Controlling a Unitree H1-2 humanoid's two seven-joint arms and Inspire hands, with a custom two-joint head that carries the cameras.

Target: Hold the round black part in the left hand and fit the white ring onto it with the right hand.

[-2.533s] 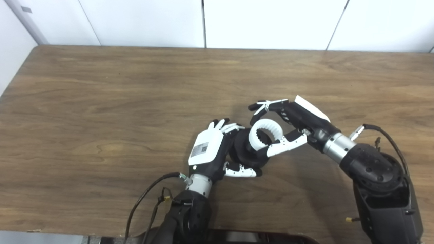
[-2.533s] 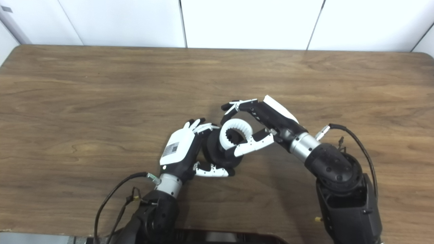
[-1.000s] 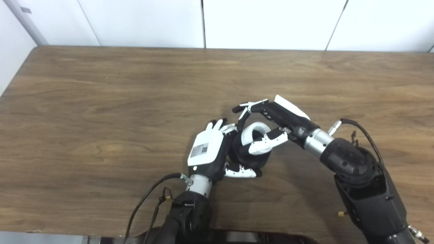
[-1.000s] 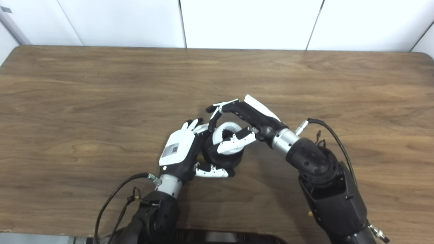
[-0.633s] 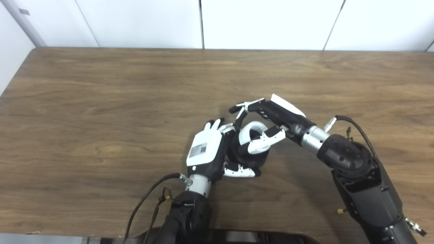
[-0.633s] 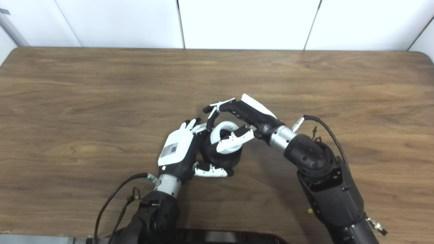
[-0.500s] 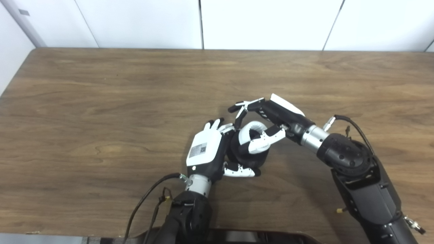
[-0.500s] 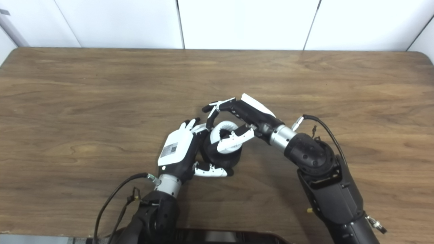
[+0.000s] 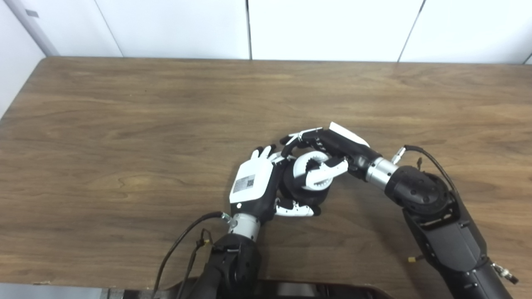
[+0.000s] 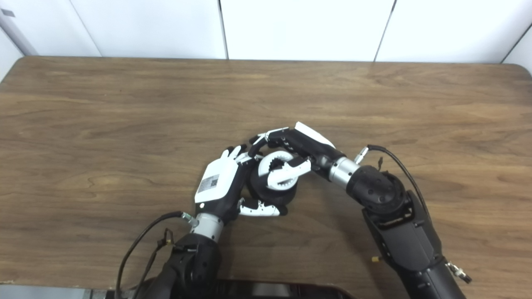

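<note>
White ring (image 9: 311,174) sits right on the face of the round black part (image 9: 305,195), and I see its little teeth around the hole in the middle. My right hand (image 9: 328,154) holds the ring. Its thumb (image 9: 329,170) lies across the near side of the ring and its fingers (image 9: 300,138) curl over the far side. I cannot tell if the ring is pushed all the way on or only resting against the black part.

My left hand (image 9: 266,187) is wrapped around the round black part, just to the left of the ring. The white back of that hand faces up at me. Its thumb (image 9: 293,211) hooks under the near edge of the black part, and its fingertips (image 9: 266,152) poke out past the far edge, close to the fingers of my right hand.

Both hands meet over the brown wooden worktop (image 9: 124,124). The black part seems to be low over the wood, but I cannot tell if it touches. My right arm (image 10: 390,207) reaches in from the right of the ring. A black cable (image 10: 395,162) loops off its wrist. Another black cable (image 9: 183,236) hangs off my left wrist, below the ring. Behind the worktop, past the ring, stands a white wall (image 9: 332,29).
</note>
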